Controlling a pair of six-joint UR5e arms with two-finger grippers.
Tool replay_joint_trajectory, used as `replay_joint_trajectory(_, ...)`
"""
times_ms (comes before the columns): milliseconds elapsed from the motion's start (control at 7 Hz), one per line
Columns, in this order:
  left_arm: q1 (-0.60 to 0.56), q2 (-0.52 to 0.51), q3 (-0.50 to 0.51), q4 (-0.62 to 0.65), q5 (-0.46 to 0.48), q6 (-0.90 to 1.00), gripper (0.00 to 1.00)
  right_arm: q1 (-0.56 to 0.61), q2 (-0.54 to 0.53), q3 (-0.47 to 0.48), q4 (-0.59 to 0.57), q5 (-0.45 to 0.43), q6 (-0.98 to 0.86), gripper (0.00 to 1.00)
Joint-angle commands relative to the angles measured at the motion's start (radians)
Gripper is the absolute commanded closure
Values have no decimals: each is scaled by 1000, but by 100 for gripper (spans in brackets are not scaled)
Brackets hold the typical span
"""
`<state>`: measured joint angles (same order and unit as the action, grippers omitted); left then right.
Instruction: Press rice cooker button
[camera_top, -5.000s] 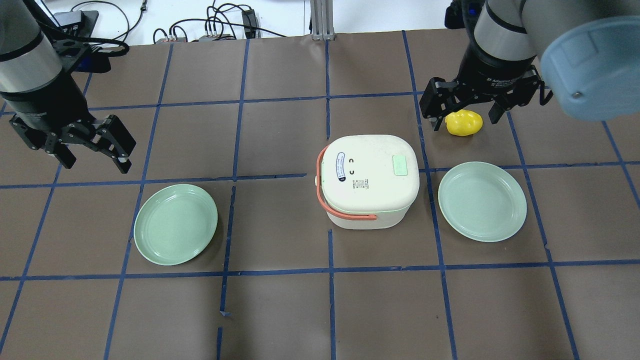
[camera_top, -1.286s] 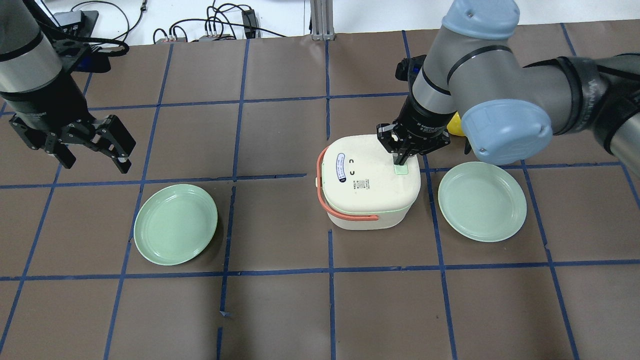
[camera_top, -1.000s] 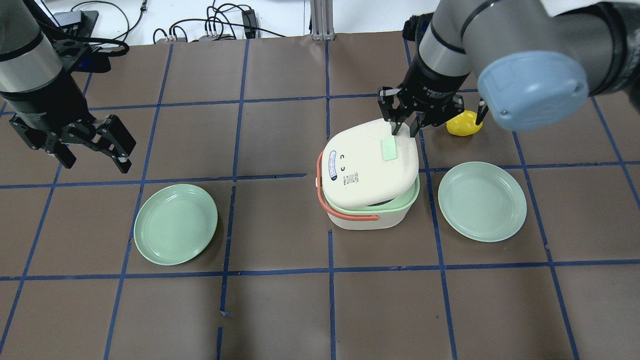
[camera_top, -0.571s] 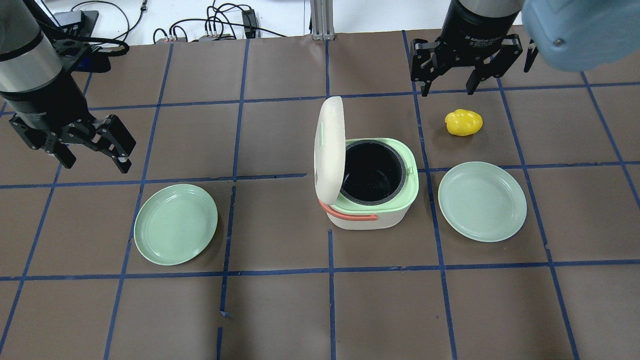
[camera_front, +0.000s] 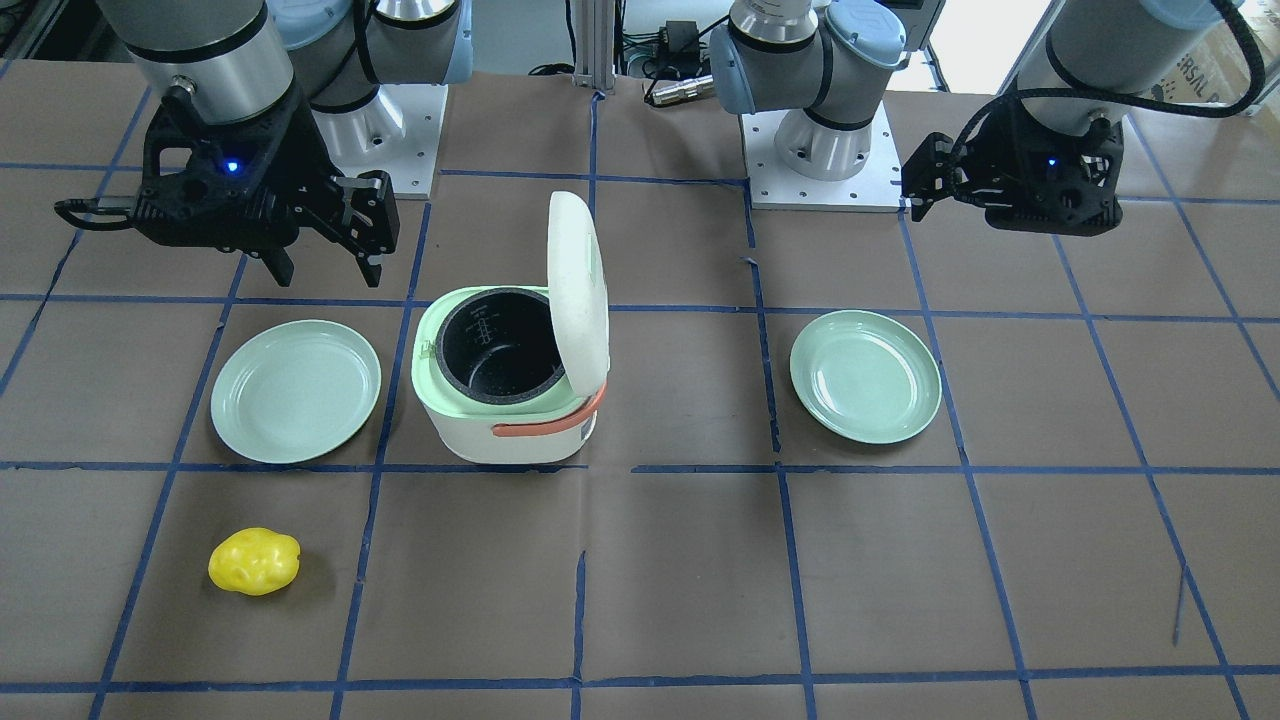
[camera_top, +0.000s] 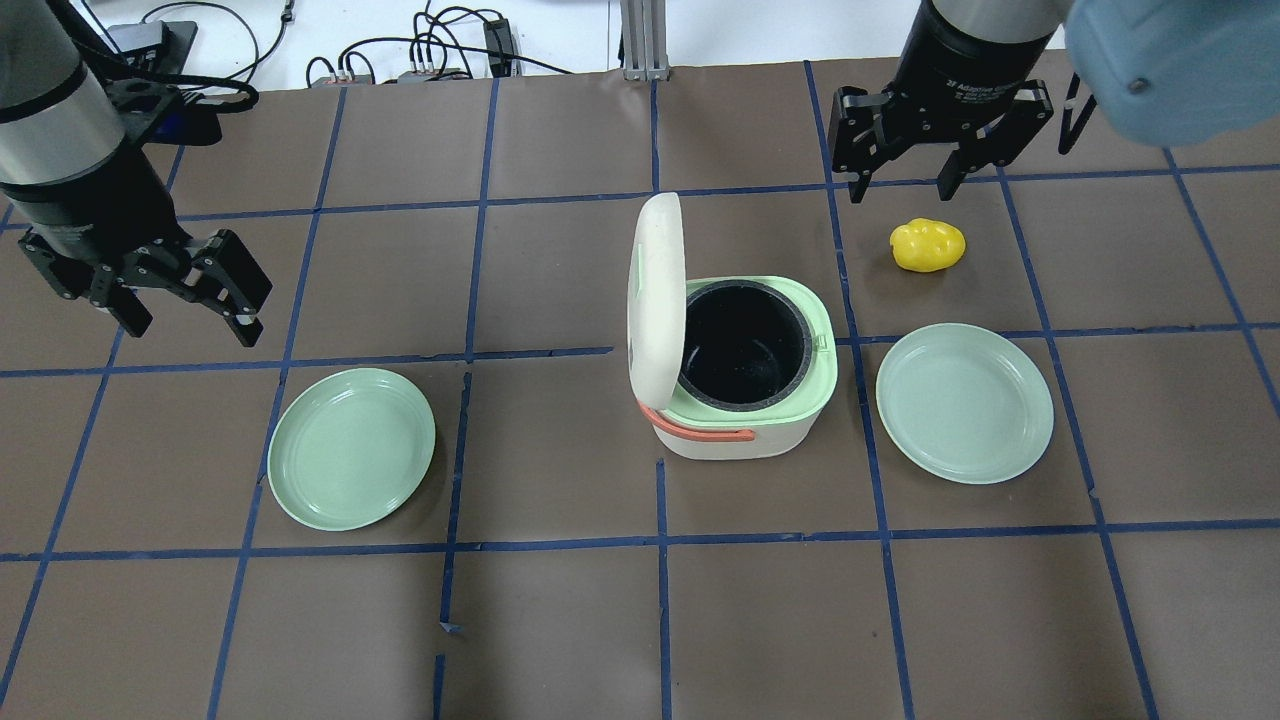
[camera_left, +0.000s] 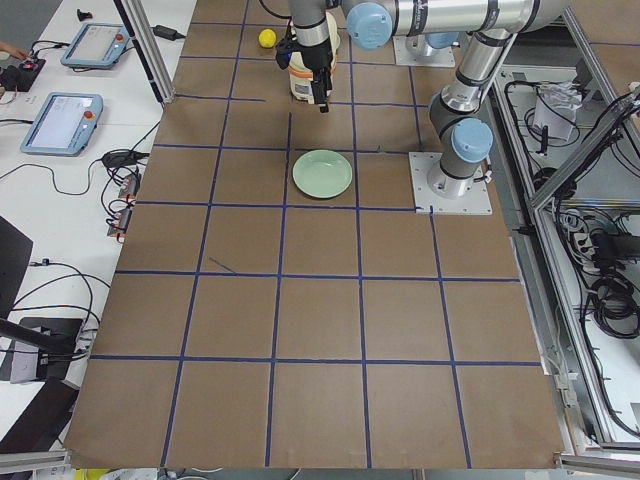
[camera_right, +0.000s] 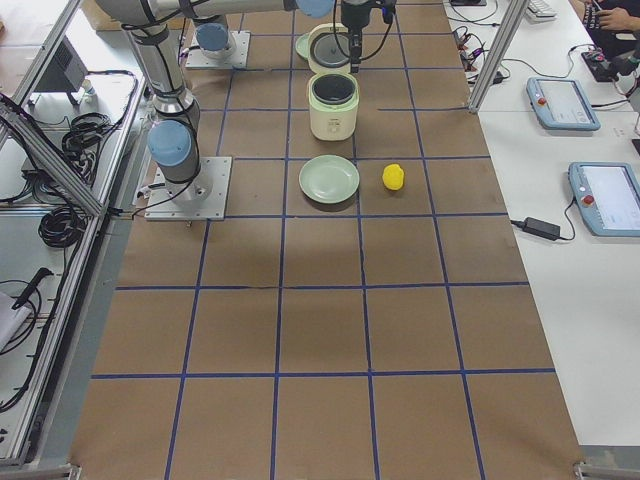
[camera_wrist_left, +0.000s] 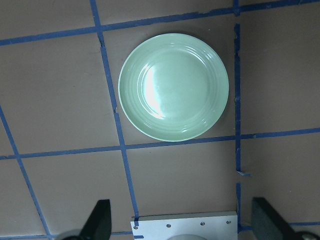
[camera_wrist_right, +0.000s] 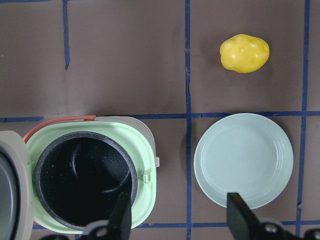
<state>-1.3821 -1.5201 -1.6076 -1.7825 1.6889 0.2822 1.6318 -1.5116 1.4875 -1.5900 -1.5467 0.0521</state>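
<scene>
The white rice cooker (camera_top: 745, 425) stands mid-table with its lid (camera_top: 655, 290) swung upright and the black inner pot (camera_top: 745, 345) exposed. It also shows in the front view (camera_front: 505, 420) and the right wrist view (camera_wrist_right: 90, 175). The lid's green button is out of sight on the lid's outer face. My right gripper (camera_top: 900, 180) is open and empty. It hovers beyond the cooker, up and away from it, near a yellow potato-like object (camera_top: 928, 245). My left gripper (camera_top: 190, 315) is open and empty at the far left, above the left plate.
A light green plate (camera_top: 350, 447) lies left of the cooker and another (camera_top: 964, 402) right of it. The yellow object (camera_wrist_right: 244, 53) lies beyond the right plate. Blue tape lines grid the brown table. Cables lie past the far edge.
My right gripper came down shut on the lid button, the lid sprang open to upright, and the gripper opened and rose back toward the far side. The left arm stayed still.
</scene>
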Motion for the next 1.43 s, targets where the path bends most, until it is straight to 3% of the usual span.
replay_joint_trajectory(0,0,0,0,0,0,0,0,-3,-2,20,-5,7,-55,23)
replay_joint_trajectory(143,0,0,0,0,0,0,0,3,-10,22,2,4,-55,5)
replay_joint_trajectory(286,0,0,0,0,0,0,0,5,-12,39,-8,10,-55,0)
replay_joint_trajectory(1286,0,0,0,0,0,0,0,0,-18,60,-11,4,-69,0)
